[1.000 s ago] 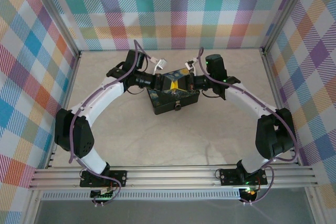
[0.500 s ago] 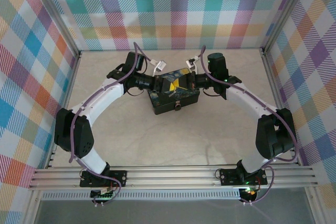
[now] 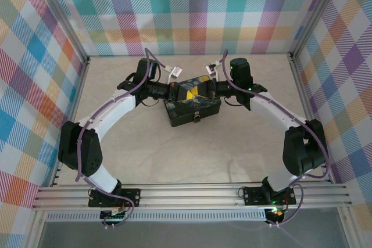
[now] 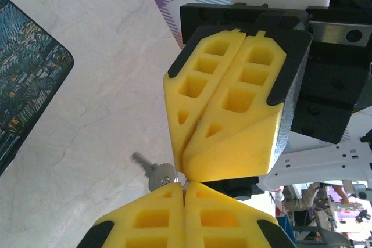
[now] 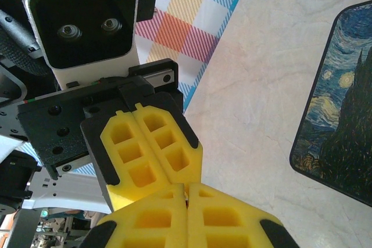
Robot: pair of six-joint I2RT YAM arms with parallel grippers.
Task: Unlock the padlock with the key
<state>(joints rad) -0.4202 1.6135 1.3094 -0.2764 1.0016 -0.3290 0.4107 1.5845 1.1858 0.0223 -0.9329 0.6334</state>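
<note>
Both grippers meet tip to tip above the painted box (image 3: 192, 108). My left gripper (image 4: 185, 185) is shut, and my right gripper (image 5: 187, 189) is shut against it. The key (image 4: 152, 172), a small silvery one, juts out sideways from the meeting point. Its head and thin wire ring sit pinched where the two pairs of yellow fingertips touch. In the top view the left gripper (image 3: 187, 92) and right gripper (image 3: 201, 91) hover over the box lid. The padlock (image 3: 197, 118) hangs at the box's front face, below and apart from both grippers.
The box's swirly lid corner (image 4: 29, 74) lies to the left in the left wrist view, and the lid edge (image 5: 340, 120) lies to the right in the right wrist view. Pale marble tabletop (image 3: 186, 155) lies in front. Plaid walls (image 3: 192, 10) close in the back and sides.
My left gripper's fingers have closed at the key. Both grippers have stayed about where they were over the box. The right gripper stayed shut.
</note>
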